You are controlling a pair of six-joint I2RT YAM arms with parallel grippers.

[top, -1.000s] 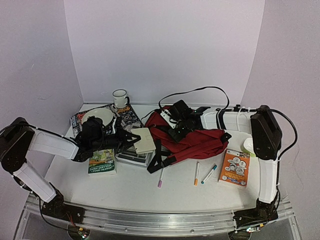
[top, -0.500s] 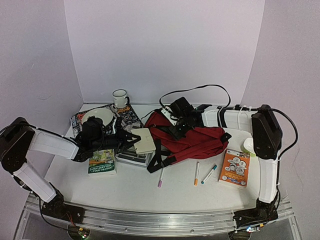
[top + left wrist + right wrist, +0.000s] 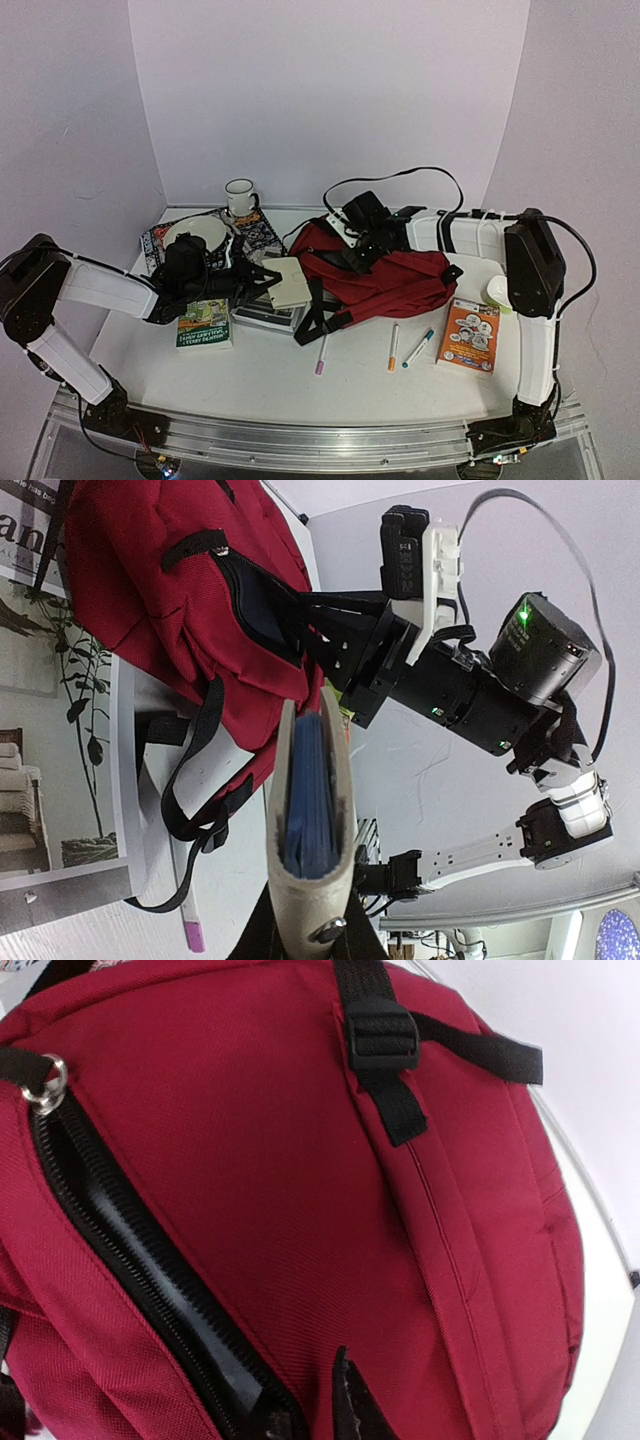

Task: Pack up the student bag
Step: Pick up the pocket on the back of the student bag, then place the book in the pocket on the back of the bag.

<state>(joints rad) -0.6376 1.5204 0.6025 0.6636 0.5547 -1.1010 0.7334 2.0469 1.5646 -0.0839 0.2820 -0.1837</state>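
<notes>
Student bag (image 3: 405, 280), toward the worktop's far edge: right gripper (image 3: 352, 254) pinches its zipper lip (image 3: 130, 1250), propping the mouth open so left gripper (image 3: 262, 281), clamping a beige notebook (image 3: 312, 810), can feed it in.

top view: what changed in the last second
The right hand, gripping the bag by its zipper edge, rose and moved slightly back, lifting the bag's top. The left hand kept the notebook where it was; the pens stayed put.
</notes>
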